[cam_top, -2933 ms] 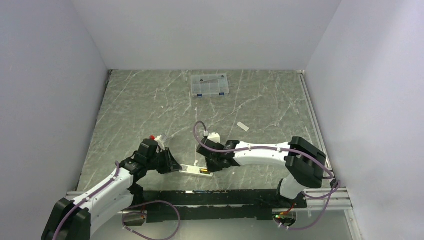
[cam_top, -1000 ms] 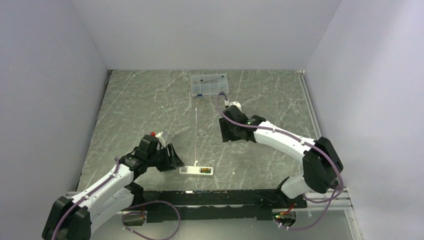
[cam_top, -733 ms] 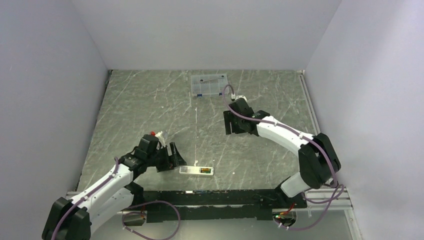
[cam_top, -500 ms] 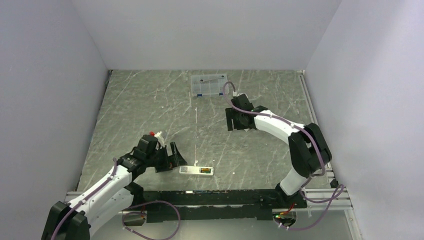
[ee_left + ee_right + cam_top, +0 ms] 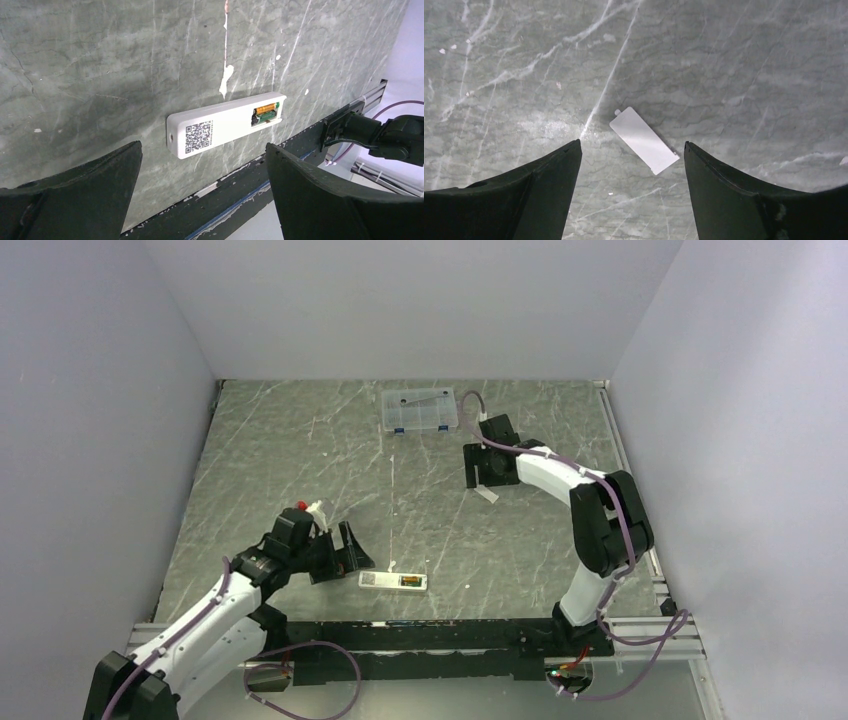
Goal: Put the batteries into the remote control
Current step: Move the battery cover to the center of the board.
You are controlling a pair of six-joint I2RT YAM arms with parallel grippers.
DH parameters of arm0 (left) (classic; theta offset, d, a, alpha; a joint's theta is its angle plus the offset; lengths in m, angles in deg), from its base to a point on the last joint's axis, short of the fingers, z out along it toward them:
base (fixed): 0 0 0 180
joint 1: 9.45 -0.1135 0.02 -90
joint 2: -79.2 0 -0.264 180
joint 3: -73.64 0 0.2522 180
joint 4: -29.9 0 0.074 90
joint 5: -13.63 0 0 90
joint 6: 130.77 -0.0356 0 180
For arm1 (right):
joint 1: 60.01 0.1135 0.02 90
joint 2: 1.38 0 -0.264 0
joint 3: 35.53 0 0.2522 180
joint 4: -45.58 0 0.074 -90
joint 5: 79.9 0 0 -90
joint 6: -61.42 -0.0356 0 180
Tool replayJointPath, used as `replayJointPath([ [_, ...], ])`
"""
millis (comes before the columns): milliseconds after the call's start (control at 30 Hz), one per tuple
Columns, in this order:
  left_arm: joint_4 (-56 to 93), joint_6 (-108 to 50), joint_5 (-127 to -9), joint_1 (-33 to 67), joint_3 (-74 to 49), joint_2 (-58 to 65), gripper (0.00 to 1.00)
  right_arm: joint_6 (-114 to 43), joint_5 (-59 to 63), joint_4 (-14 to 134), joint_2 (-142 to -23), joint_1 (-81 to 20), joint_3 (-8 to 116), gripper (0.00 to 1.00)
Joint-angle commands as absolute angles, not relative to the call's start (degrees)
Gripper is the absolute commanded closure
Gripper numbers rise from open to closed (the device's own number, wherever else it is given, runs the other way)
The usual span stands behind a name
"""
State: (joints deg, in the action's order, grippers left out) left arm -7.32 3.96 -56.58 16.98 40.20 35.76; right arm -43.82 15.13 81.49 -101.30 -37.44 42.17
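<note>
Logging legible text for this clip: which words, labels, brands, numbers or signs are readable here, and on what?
Nothing reads as words or numbers.
On the remote control, back side: a QR code, with fine print beside it that is too small to read.
On the battery in the compartment: any label is too blurred to read.
On the cover piece: blank.

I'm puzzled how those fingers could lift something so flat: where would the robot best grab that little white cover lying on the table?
Probably across its two long edges, near the middle, coming straight down. The white cover lies flat on the table and diagonal to the open right gripper, so the wrist should turn first to square up.
</note>
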Motion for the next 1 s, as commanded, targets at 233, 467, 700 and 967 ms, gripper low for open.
replayJointPath([
  [233,-9.1,6.9,-55.6,17.1,37.7,39.2,0.01,-40.1,9.7,79.5,-105.1,-40.3,45.3,0.25],
  [467,-9.7,6.8,-55.7,17.1,37.3,39.6,0.01,-39.9,7.8,79.0,-105.9,-40.6,43.5,0.3],
  [700,-8.9,6.9,-55.7,17.1,37.3,39.0,0.01,-40.3,8.7,80.1,-105.7,-40.5,41.7,0.37],
  [967,-8.1,7.1,-55.5,17.1,37.8,38.9,0.01,-41.5,9.9,81.6,-103.9,-39.4,39.1,0.42],
])
